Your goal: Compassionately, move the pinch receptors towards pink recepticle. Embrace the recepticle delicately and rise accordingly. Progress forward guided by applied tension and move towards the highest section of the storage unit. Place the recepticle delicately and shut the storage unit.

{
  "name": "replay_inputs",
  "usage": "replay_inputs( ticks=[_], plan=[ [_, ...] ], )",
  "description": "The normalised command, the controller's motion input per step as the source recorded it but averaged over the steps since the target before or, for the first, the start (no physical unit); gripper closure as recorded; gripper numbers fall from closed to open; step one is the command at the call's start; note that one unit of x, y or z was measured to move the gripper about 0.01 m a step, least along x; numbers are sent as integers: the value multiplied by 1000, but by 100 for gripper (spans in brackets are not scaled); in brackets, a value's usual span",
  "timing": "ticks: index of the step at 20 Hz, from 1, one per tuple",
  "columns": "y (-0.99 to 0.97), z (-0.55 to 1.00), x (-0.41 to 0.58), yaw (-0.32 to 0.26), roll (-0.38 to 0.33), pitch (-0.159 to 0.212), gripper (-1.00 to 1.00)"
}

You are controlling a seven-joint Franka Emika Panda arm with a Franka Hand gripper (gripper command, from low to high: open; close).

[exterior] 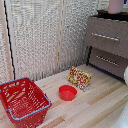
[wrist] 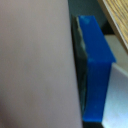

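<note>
The pink cup (exterior: 116,5) shows at the upper right corner of the exterior view, upright with its long axis vertical, over the top of the brown cabinet (exterior: 107,42). In the wrist view its pale pink wall (wrist: 35,65) lies flat against a blue finger pad (wrist: 97,70), so the tool is clamped on it. On the tabletop (exterior: 95,105) sit a red basket (exterior: 22,102), a red bowl (exterior: 67,92) and a snack bag (exterior: 80,77).

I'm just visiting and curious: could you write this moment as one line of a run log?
pink cup: up at cabinet top | gripper finger: pressed against cup | red bowl, snack bag, red basket: on table
</note>
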Motion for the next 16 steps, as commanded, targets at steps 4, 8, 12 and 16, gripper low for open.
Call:
replay_inputs(
  ticks=[4,8,12,16],
  plan=[
    [96,31,0,0,-32,18,-100],
    [384,231,73,-5,-6,204,-100],
    [399,415,1,13,6,228,-100],
    [511,176,-12,112,-117,174,-100]
  ],
)
